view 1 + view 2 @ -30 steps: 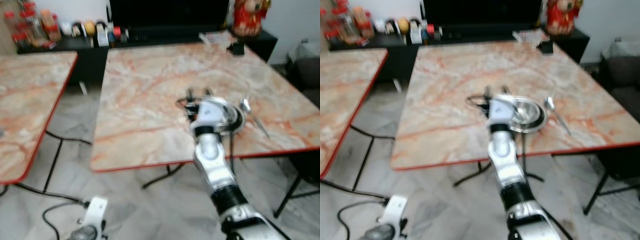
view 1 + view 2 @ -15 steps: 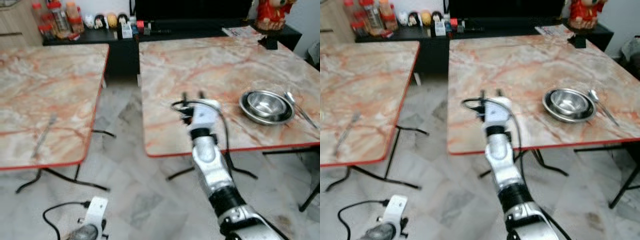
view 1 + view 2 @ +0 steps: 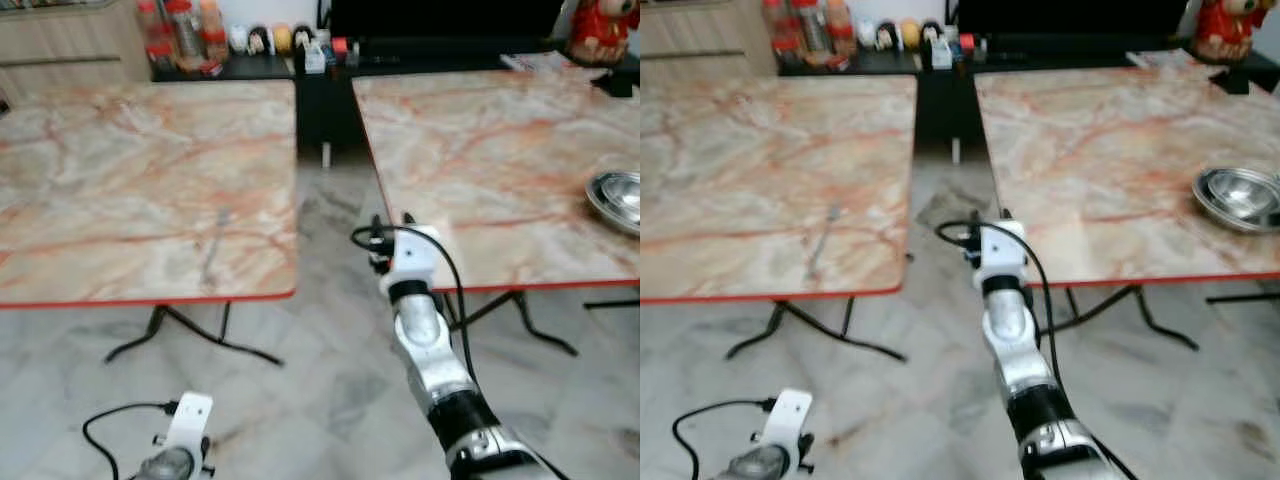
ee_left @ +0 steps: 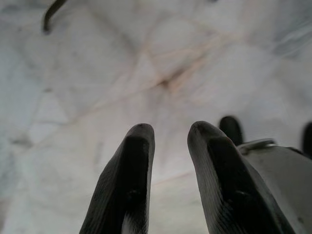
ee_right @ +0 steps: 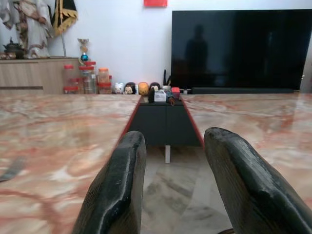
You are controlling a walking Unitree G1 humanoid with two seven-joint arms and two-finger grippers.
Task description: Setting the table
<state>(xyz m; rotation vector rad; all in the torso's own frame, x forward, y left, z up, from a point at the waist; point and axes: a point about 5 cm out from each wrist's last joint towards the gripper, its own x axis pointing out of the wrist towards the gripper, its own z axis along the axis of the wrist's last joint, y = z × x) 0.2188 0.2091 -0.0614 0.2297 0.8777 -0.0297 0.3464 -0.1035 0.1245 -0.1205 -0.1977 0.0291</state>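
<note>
A steel bowl (image 3: 620, 197) sits near the front right of the right marble table (image 3: 480, 140), partly cut off by the frame edge. A thin metal utensil (image 3: 210, 262) lies near the front edge of the left marble table (image 3: 130, 170). My right gripper (image 3: 392, 217) is raised in front of the gap between the two tables, by the right table's front left corner. It is open with nothing between its fingers (image 5: 122, 185). My left arm (image 3: 185, 435) hangs low at the left. Its gripper (image 4: 171, 127) is open over the floor.
A black sideboard (image 3: 330, 62) with jars, small figurines and a dark TV (image 5: 239, 48) stands behind the tables. A red figure (image 3: 600, 25) stands at the back right. Black table legs (image 3: 190, 330) and a cable (image 3: 110, 440) cross the pale tiled floor.
The camera has swung left. The bowl has slid to the picture's right edge and the left table with the utensil has come into view. My right arm stays raised and open.
</note>
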